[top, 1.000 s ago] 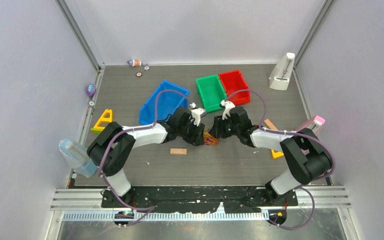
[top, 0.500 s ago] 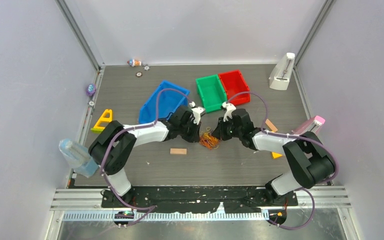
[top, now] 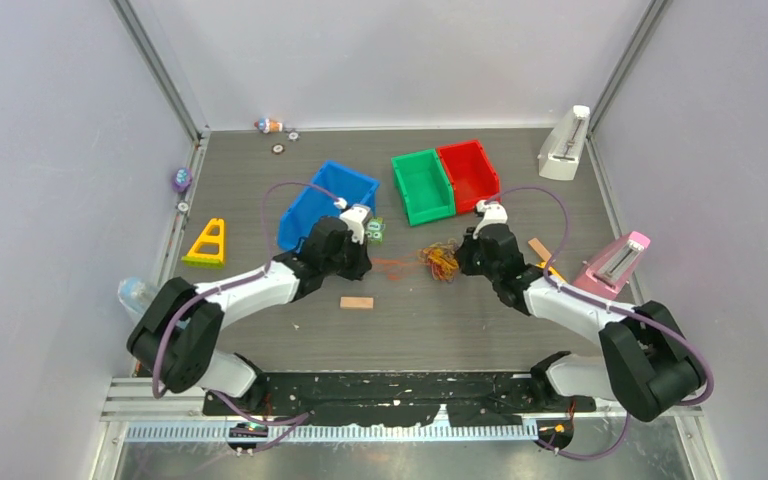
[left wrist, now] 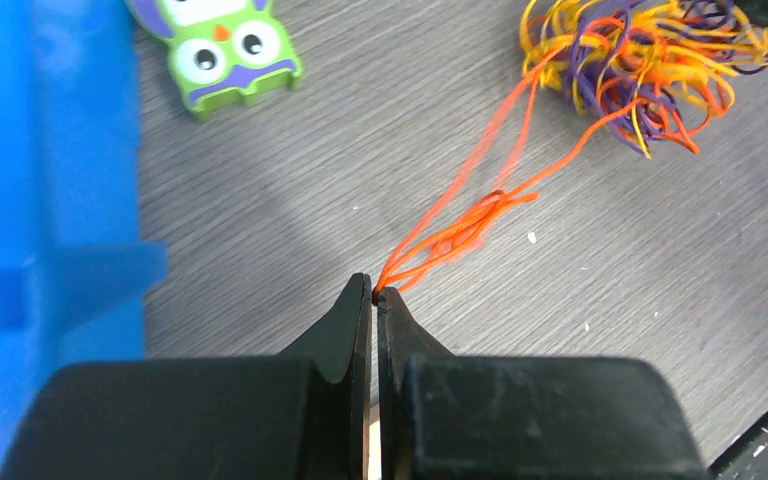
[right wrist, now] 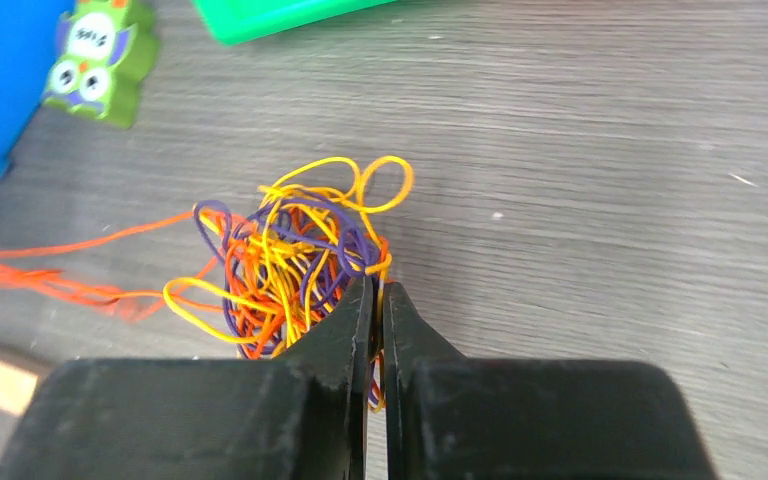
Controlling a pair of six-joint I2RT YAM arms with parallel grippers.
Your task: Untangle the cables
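Note:
The cables (top: 441, 262) are a small tangle of orange, yellow and purple strands on the grey table, mid-centre. Orange strands (left wrist: 470, 225) stretch out of the tangle (left wrist: 640, 70) to my left gripper (left wrist: 375, 294), which is shut on their ends. In the top view that left gripper (top: 365, 266) sits left of the tangle, with the orange strands (top: 395, 266) spanning the gap. My right gripper (right wrist: 375, 285) is shut on yellow and purple strands at the tangle's (right wrist: 295, 260) near edge. Seen from above, the right gripper (top: 460, 264) touches the tangle's right side.
A blue bin (top: 325, 203) lies behind the left arm, a green bin (top: 421, 186) and a red bin (top: 468, 173) further back. A green owl toy (top: 375, 230) stands near the blue bin. A wooden block (top: 356, 302) lies in front, a yellow triangle (top: 206, 243) at left.
Both grippers have closed on strands and moved apart. The left one pulled orange strands leftward out of the tangle; the right one drew the tangle slightly right.

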